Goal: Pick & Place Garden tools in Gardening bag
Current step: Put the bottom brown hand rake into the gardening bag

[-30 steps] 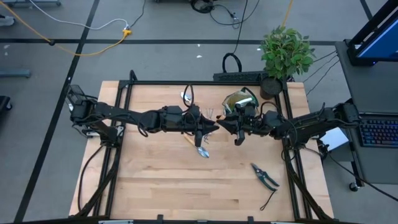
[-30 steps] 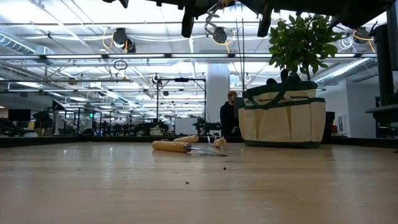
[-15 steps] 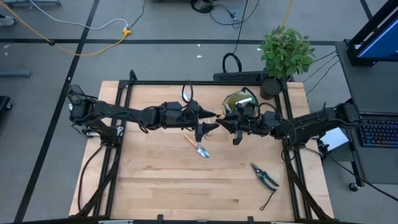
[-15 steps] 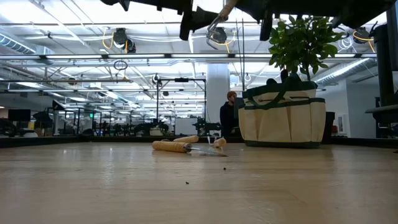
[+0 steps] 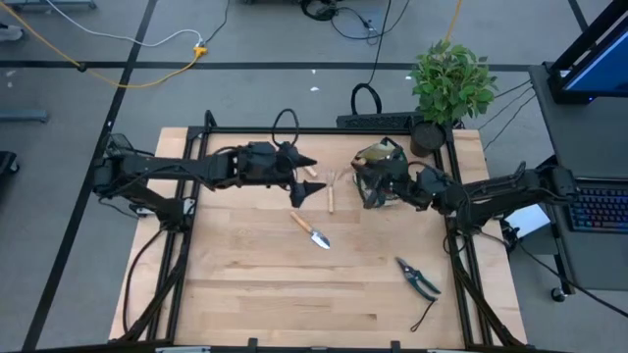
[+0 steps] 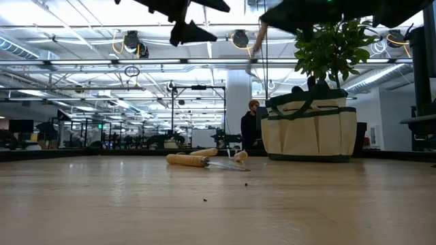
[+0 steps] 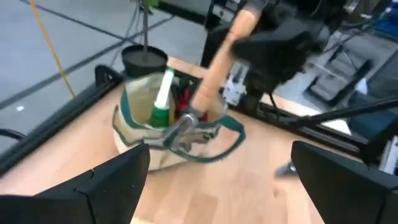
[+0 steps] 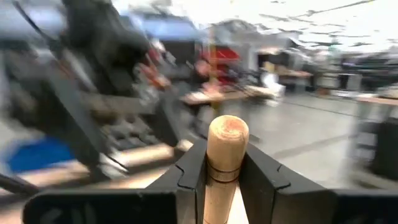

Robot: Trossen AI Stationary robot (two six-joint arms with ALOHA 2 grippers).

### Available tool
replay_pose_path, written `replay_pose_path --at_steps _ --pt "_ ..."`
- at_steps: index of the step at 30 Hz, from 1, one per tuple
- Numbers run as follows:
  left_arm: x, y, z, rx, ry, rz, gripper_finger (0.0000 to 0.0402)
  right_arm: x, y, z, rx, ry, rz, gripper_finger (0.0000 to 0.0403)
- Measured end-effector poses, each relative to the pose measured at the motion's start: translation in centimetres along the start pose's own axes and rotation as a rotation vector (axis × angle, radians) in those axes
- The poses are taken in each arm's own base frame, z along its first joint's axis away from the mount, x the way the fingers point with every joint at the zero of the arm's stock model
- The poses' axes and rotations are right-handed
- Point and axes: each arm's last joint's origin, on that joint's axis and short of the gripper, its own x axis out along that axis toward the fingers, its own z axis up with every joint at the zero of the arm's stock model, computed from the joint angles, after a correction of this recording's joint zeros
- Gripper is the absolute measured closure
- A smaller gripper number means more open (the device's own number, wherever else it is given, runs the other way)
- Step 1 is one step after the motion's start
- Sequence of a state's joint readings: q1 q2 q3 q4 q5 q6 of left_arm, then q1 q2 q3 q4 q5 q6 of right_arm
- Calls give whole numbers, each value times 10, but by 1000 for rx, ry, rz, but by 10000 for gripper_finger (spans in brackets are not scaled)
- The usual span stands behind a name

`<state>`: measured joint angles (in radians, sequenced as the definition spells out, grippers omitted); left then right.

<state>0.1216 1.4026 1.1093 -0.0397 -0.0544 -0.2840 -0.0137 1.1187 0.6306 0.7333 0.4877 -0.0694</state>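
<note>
Wooden-handled tool [image 7: 214, 65] | held tight in right claw [image 8: 224, 171], long way up-down, metal end down | gardening bag [image 7: 146, 134] right under claw | left claw [image 5: 299, 181] open, off to side

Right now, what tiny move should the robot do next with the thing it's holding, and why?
Probably move it right: the right tool grips a wooden-handled tool whose metal end hangs just left of the gardening bag. The left tool waits open nearby.
</note>
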Motion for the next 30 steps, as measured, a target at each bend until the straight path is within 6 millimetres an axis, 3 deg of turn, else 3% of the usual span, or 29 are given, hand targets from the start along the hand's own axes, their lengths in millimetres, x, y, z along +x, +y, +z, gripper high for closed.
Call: replay_pose_path --at_steps 3,15,23,30 --pt "-8 5 -3 1 45 24 6 4 -10 -2 -74 16 -57 342" --pt "-8 13 -8 12 126 65 9 12 -41 -9 -227 111 -194 342" --pt "-8 20 -10 8 141 88 9 -1 -47 -1 -239 160 -263 342" --pt "-8 24 -11 2 142 101 9 0 -47 -14 -156 246 -271 342"
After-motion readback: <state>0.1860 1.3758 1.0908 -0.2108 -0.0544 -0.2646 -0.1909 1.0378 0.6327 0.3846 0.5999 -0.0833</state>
